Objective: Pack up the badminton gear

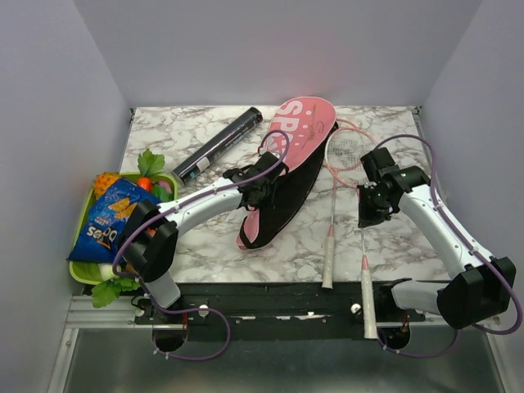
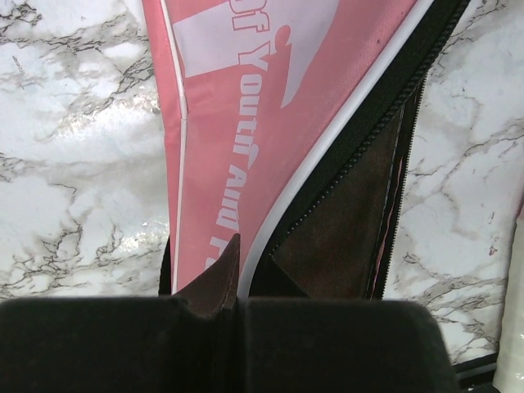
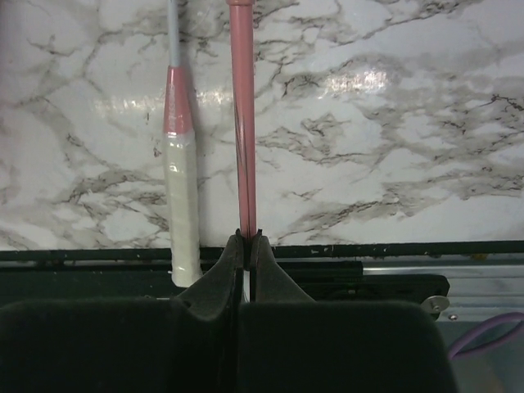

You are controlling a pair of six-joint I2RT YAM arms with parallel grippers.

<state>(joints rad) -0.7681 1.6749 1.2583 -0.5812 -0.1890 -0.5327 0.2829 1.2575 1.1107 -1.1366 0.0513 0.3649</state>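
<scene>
Both pinches closed: my left gripper (image 2: 232,266) holds the pink bag (image 2: 246,98) by its open flap, and my right gripper (image 3: 247,244) clamps one racket (image 3: 240,106) by its thin shaft.
That shaft could swivel or slip when lifted, since its handle overhangs the table (image 1: 401,246). The flap could slide free too. Only the overhead view shows the racket heads (image 1: 348,147) just beside the bag and the black tube (image 1: 217,145) apart.

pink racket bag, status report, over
Left gripper shut on open edge of pink racket-shaped fabric bag. Right gripper shut on slim pink racket shaft. Second white-handled racket alongside, both outside bag.
</scene>
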